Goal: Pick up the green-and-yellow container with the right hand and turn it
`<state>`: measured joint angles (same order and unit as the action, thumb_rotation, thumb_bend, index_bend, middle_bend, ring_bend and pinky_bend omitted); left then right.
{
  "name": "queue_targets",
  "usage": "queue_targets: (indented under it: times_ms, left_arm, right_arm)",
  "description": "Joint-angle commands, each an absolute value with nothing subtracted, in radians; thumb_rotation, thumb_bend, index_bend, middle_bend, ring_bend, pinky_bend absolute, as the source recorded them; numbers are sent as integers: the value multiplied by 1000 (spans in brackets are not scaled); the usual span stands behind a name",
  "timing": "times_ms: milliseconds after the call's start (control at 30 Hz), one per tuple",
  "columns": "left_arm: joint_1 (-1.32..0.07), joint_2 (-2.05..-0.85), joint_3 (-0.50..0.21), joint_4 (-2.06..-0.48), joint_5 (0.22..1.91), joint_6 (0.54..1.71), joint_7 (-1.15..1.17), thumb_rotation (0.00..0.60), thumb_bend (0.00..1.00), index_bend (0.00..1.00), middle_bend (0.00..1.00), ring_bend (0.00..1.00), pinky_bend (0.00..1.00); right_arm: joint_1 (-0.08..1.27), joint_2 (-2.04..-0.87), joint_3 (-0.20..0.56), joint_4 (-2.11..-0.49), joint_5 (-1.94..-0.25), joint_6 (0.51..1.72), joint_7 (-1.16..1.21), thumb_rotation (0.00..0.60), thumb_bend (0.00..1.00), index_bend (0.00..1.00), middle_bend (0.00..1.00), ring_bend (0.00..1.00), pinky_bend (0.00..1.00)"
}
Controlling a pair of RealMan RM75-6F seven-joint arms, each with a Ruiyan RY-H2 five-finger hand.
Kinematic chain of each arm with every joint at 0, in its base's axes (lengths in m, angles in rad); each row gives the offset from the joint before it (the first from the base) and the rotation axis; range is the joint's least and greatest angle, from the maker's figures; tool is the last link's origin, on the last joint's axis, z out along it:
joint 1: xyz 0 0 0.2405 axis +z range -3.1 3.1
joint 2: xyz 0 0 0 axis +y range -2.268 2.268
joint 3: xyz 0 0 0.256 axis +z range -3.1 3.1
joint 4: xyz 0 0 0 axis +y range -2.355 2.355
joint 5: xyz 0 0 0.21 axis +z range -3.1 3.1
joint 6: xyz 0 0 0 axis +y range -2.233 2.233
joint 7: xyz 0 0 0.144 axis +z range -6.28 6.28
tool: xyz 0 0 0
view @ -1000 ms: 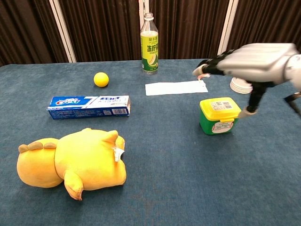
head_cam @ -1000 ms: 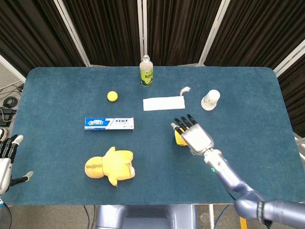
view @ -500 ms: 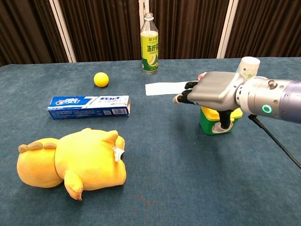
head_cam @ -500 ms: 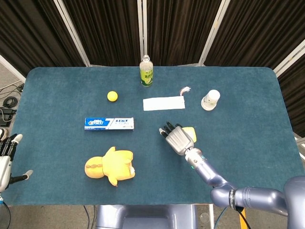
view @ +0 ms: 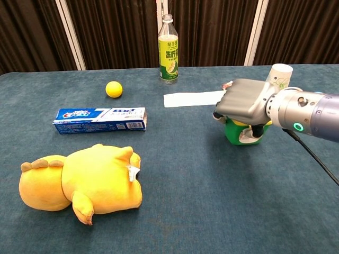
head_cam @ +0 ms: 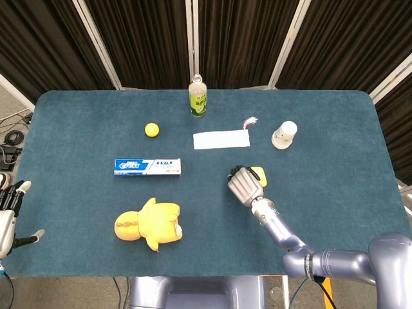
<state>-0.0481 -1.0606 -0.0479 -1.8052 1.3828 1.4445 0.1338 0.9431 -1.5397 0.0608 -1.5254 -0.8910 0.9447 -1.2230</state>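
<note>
Right hand: your right hand (view: 244, 104) lies over the green-and-yellow container (view: 241, 132), fingers curled down around it, apparently gripping
Container: it sits on the table (head_cam: 335, 161), right of centre, below the white paper strip (head_cam: 221, 139) and near the paper cup (head_cam: 283, 134); it looks slightly tilted
Left hand: your left hand (head_cam: 9, 209) hangs off the table's left edge, fingers apart, holding nothing
Done: you have reached it and appear to have closed on it
Left: lift it clear, then turn it
</note>
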Motion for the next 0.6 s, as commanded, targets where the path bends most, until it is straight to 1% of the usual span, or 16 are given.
queue_targets:
  times_ms: [33, 133, 267, 433, 600]
  left_arm:
    - [-49, -1060, -46, -1806, 1384, 1443, 133, 600, 0, 0, 0, 0, 0]
    - [-48, -1059, -45, -1809, 1388, 1445, 131, 600, 0, 0, 0, 0, 0]
    - [-47, -1060, -42, -1811, 1396, 1453, 136, 600, 0, 0, 0, 0, 0]
    - [-49, -1060, -38, -1815, 1405, 1451, 135, 600, 0, 0, 0, 0, 0]
    - [-50, -1060, -35, -1816, 1409, 1448, 133, 600, 0, 0, 0, 0, 0]
  right_arm:
    - [922, -1504, 76, -1544, -979, 965, -1091, 600, 490, 376, 485, 482, 744]
    - [892, -1468, 103, -1565, -1045, 989, -936, 600, 495, 382, 486, 482, 744]
    - [836, -1434, 137, -1567, -1135, 1020, -659, 600, 500, 391, 488, 482, 743]
    - [779, -1414, 130, -1520, -1254, 1054, -380, 600, 500, 401, 486, 482, 743]
    - [729, -1437, 128, -1472, -1324, 1109, -143, 600, 496, 401, 486, 482, 743]
